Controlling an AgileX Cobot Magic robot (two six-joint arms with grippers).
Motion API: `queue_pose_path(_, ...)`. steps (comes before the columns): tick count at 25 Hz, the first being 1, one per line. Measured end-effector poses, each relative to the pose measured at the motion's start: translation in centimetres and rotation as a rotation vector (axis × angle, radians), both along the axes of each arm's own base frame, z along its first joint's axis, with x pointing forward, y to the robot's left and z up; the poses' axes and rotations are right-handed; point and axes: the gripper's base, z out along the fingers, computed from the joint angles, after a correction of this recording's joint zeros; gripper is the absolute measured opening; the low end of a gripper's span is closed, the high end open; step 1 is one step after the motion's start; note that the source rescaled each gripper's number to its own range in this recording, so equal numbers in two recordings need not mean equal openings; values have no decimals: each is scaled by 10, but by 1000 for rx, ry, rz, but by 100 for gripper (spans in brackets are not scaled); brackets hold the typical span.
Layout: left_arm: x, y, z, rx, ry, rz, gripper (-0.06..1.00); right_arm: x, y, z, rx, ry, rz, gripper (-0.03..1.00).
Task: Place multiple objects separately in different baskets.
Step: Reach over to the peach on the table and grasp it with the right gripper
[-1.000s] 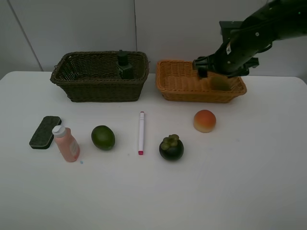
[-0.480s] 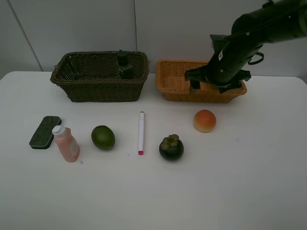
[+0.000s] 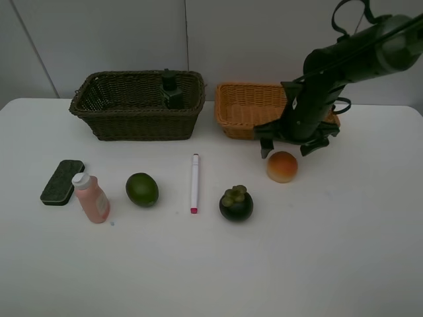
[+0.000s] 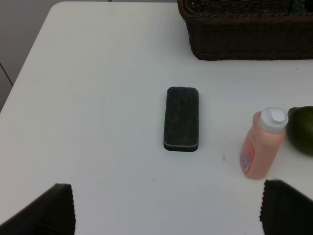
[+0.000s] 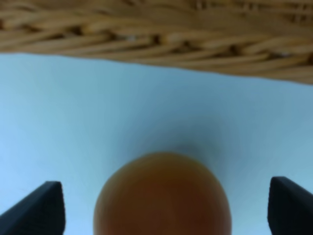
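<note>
orange peach (image 5: 163, 193) lies between the right gripper's (image 5: 167, 208) wide-apart tips, seen from both head and wrist.

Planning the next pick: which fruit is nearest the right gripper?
The orange-red peach, right beneath the right gripper; the mangosteen and green fruit lie farther left.

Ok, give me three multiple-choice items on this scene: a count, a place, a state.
1. Items loose on the table: A) four B) eight C) six
2. The pump bottle stands in: A) the dark basket B) the tan basket C) neither
3. The right claw at the peach is: A) gripping it B) open C) shut, empty
C: eraser, pink bottle, green fruit, marker, mangosteen, peach.
A: its top shows above the dark rim.
B: fingers stand wide either side of the peach.
</note>
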Motion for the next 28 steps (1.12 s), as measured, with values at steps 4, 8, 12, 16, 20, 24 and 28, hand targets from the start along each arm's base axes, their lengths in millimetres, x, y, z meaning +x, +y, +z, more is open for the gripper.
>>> queue_pose_path(4,0,0,0,0,0,0,100,-1,2,-11,7,42,1,100)
queue_pose_path(8,0,0,0,0,0,0,100,-2,3,-20,14,72,-5,100)
queue_pose_path(12,0,0,0,0,0,0,100,-2,3,-29,4,101,-5,100)
queue_pose_path(16,0,0,0,0,0,0,100,-3,2,-31,0,111,-6,100)
queue_pose_path(20,0,0,0,0,0,0,100,-3,2,-31,0,111,-6,100)
queue_pose_path(24,0,0,0,0,0,0,100,-3,2,-31,1,111,-6,100)
queue_pose_path(28,0,0,0,0,0,0,100,-3,2,-31,0,115,-7,99)
